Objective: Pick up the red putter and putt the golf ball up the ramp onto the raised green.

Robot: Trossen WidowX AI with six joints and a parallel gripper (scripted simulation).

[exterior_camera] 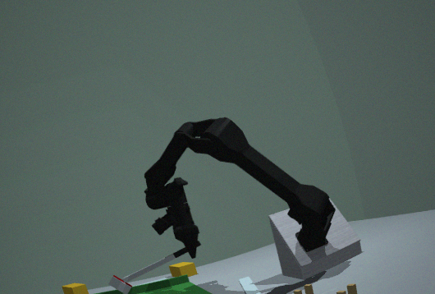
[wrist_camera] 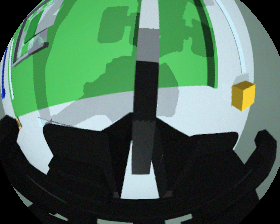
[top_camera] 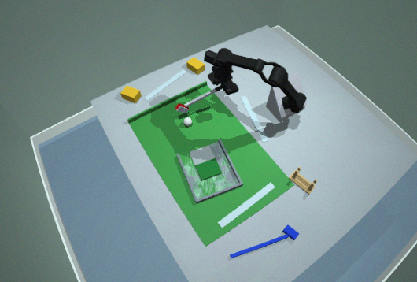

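Note:
My gripper [top_camera: 223, 87] is shut on the grip end of the red putter [top_camera: 197, 100]. The grey shaft slants down to the red head [top_camera: 181, 106], which hangs just above the green mat [top_camera: 204, 153] near its far edge. The white golf ball [top_camera: 188, 121] lies on the mat a little in front of the putter head, apart from it. The raised green [top_camera: 208, 169] sits in a grey frame with ramps in the middle of the mat. The exterior view shows the gripper [exterior_camera: 190, 246] holding the putter [exterior_camera: 152, 268].
Two yellow blocks [top_camera: 131, 93] [top_camera: 195, 65] lie beyond the mat's far edge. Pale strips [top_camera: 165, 84] [top_camera: 246, 204] [top_camera: 253, 118] lie around the mat. A blue putter [top_camera: 265, 242] lies near the front. A small wooden rack [top_camera: 303, 180] stands at the right. The arm's base [top_camera: 293, 104] is to the right of the mat.

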